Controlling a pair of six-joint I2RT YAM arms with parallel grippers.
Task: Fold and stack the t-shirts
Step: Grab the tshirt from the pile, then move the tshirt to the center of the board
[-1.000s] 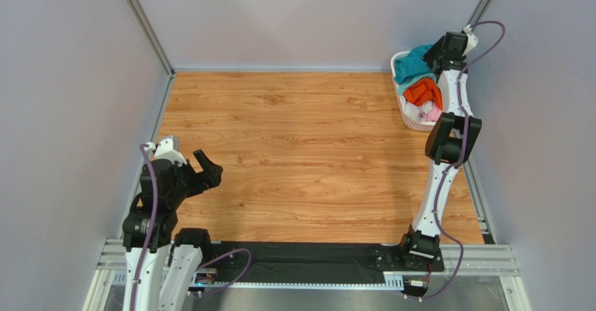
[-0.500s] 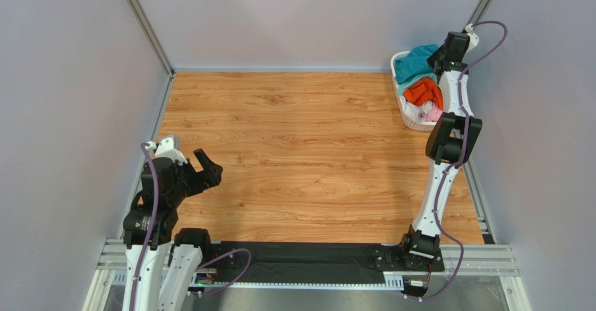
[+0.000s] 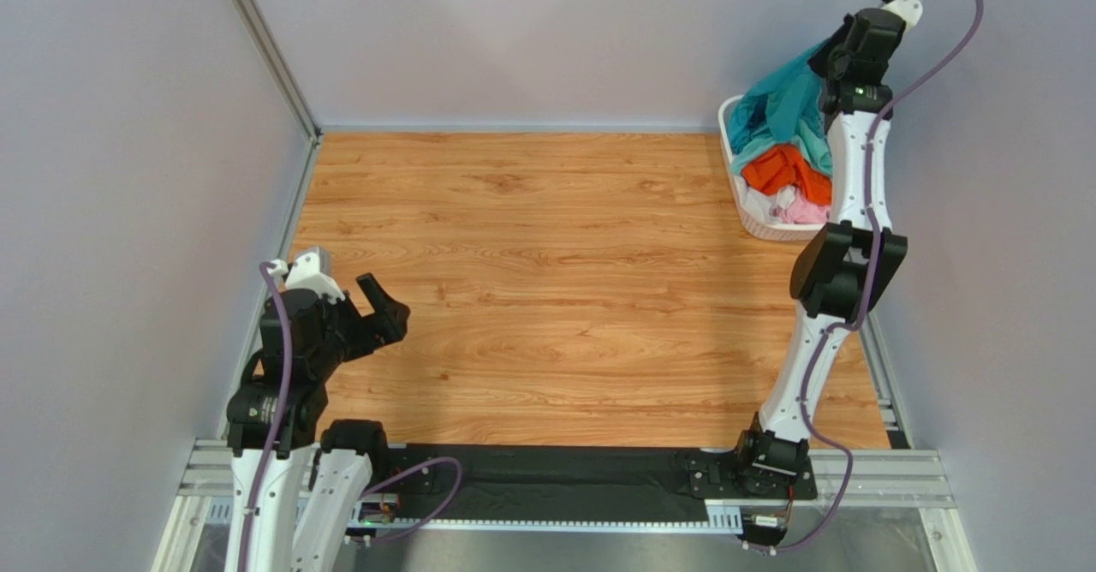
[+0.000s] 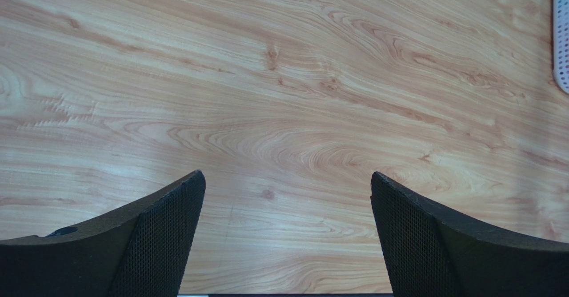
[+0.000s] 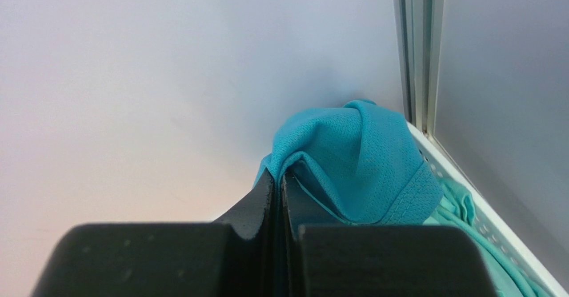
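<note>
My right gripper (image 3: 830, 69) is shut on the teal-blue t-shirt (image 3: 787, 103) and holds it up above the white basket (image 3: 744, 200) at the back right; the shirt hangs down into the basket. In the right wrist view the shut gripper (image 5: 279, 177) pinches a fold of the teal shirt (image 5: 354, 157). An orange shirt (image 3: 781, 168) and a pale pink one (image 3: 804, 210) lie in the basket. A mint-green shirt (image 5: 481, 243) shows below the teal one. My left gripper (image 3: 382, 311) is open and empty over the wooden table (image 3: 566, 277) at the left (image 4: 287, 190).
Grey walls close in the table on the left, back and right. The basket's edge (image 4: 561, 37) shows at the far right of the left wrist view. A black strip (image 3: 566, 480) runs along the near edge between the arm bases.
My right gripper has risen and moved back with the teal shirt, pulling it up out of the basket. The left arm has not moved.
</note>
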